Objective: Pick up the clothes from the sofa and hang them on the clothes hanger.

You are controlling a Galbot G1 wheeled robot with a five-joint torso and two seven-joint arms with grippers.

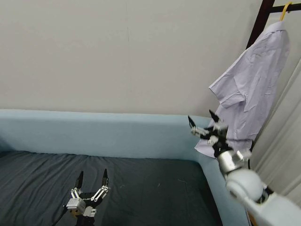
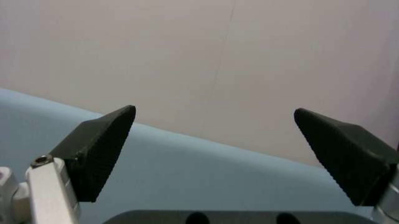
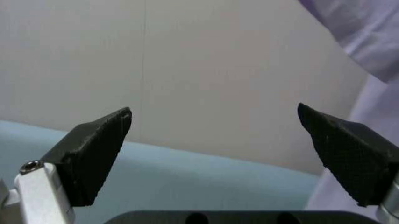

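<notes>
lilac shirt [image 1: 254, 80]: hangs on a yellow hanger [image 1: 286, 9] hooked over the dark rack [image 1: 261, 19], at the right end of the pale blue sofa [image 1: 94, 134]; it is off the sofa and clear of the grey seat cushion [image 1: 155, 188].
long axis: the shirt runs top to bottom, collar at the hook, one sleeve spread out toward the wall [image 1: 117, 52], and the hem low by the sofa's corner.
right gripper [image 1: 201, 117]: raised over the sofa's right armrest, tips up and jaws spread wide, with nothing between them.
key relation: the shirt lies above and to the right of my right jaws. its hem falls just behind them in the head view, and i cannot tell whether cloth and fingers touch. my right wrist view has the fabric off to one side of the gap, not inside it.
left gripper [image 1: 93, 173]: low over the seat cushion, jaws open and empty, pointing up at the backrest and well apart from the shirt.
nearer arm: the right, by a wide margin.
my read: the hanging looks done for this garment. any further touch on it would be the right arm's job, and it would mean swinging the jaws rightward and upward along the shirt's vertical line.
</notes>
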